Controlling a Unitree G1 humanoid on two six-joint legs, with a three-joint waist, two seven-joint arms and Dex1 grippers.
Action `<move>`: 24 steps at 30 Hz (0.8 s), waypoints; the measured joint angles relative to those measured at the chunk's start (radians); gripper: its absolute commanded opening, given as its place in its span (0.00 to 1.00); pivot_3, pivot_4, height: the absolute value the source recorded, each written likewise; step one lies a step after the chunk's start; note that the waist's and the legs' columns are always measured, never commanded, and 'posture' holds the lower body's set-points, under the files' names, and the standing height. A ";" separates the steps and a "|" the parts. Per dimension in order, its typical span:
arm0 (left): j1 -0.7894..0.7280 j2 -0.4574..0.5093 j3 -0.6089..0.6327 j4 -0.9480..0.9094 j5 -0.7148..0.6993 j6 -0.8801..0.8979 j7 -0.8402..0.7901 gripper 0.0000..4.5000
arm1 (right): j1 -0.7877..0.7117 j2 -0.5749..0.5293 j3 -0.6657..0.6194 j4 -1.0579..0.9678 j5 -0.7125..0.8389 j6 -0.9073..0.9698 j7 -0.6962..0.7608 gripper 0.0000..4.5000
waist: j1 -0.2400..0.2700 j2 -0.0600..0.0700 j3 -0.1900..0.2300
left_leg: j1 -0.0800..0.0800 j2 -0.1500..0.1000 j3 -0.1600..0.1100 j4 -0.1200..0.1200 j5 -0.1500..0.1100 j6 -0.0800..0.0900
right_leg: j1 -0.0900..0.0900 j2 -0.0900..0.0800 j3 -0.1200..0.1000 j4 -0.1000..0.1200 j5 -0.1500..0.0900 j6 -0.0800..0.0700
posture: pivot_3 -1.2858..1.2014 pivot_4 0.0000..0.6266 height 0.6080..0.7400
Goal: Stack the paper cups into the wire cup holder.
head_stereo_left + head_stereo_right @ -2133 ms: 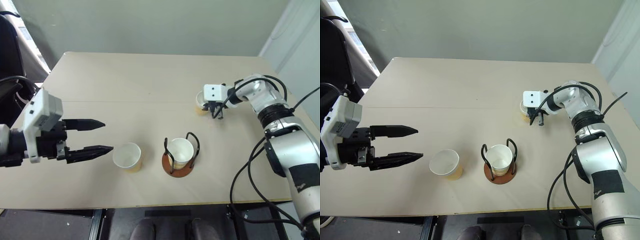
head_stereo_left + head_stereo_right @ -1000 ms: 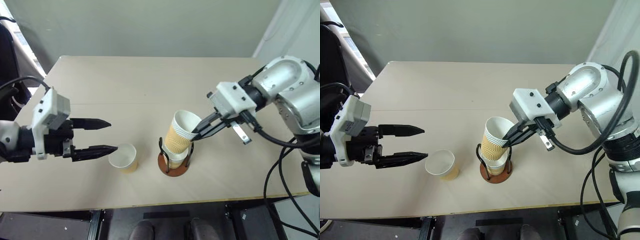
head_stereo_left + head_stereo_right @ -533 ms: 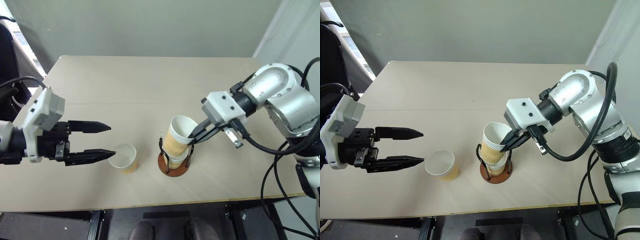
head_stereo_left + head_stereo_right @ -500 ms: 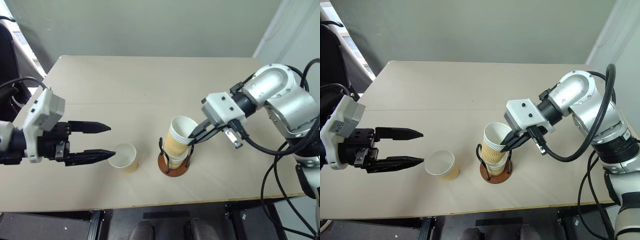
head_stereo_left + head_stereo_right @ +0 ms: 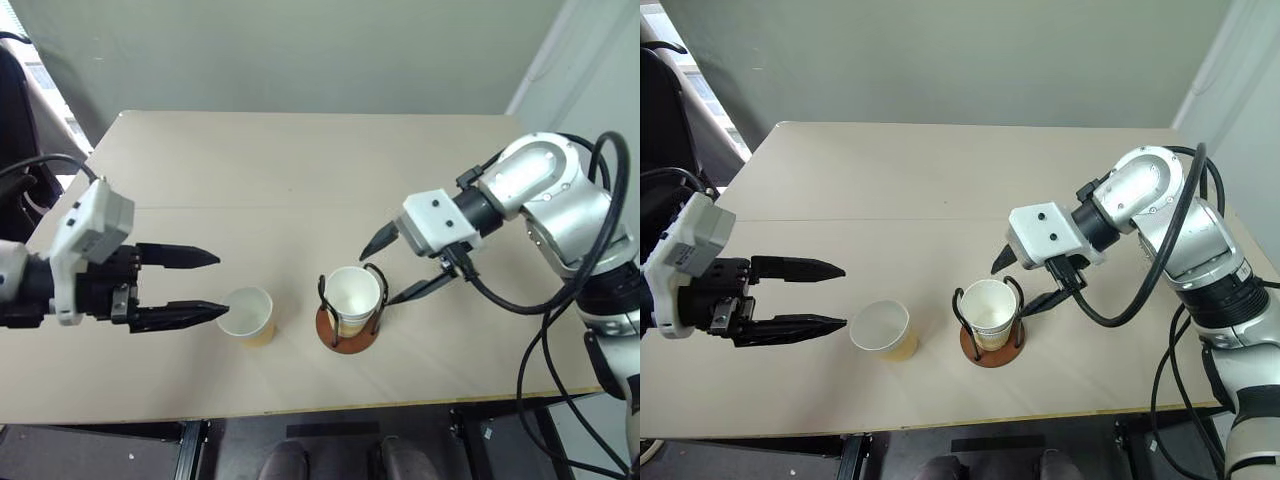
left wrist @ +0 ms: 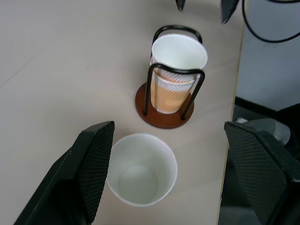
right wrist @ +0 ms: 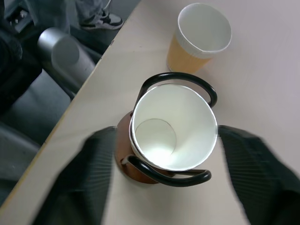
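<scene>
The stacked paper cups are now sitting fully down inside the wire cup holder on the worktop, no longer tilted above it. The right gripper has let go, fingers spread. The left gripper is staying spread beside the third paper cup.

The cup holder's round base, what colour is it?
Reddish-brown base, under black wire loops; clearest in the left wrist view.
</scene>
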 measured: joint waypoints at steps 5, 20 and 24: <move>-0.182 0.010 -0.283 0.159 0.225 -0.160 0.030 0.89 | 0.163 -0.136 -0.290 -0.004 0.214 0.223 -0.024 0.98 | 0.031 -0.003 0.000 | 0.000 -0.002 -0.004 0.000 0.000 0.000 | 0.001 -0.001 0.000 -0.001 -0.001 -0.002 | 0.52 0.24 1.00; -0.559 -0.148 -0.744 0.410 0.527 -0.313 -0.192 0.89 | 0.555 -0.260 -0.819 -0.393 0.771 0.584 -0.383 0.98 | 0.001 -0.005 0.001 | -0.001 -0.002 0.001 0.000 0.000 -0.001 | 0.000 -0.001 0.002 -0.002 -0.001 0.005 | 0.52 0.24 1.00; -0.577 -0.155 -0.768 0.424 0.565 -0.326 -0.234 0.89 | 0.633 -0.275 -0.842 -0.414 0.770 0.582 -0.464 0.98 | 0.003 -0.005 0.001 | -0.001 -0.002 -0.001 0.000 -0.001 0.001 | 0.000 -0.002 0.002 -0.003 0.000 0.005 | 0.52 0.24 1.00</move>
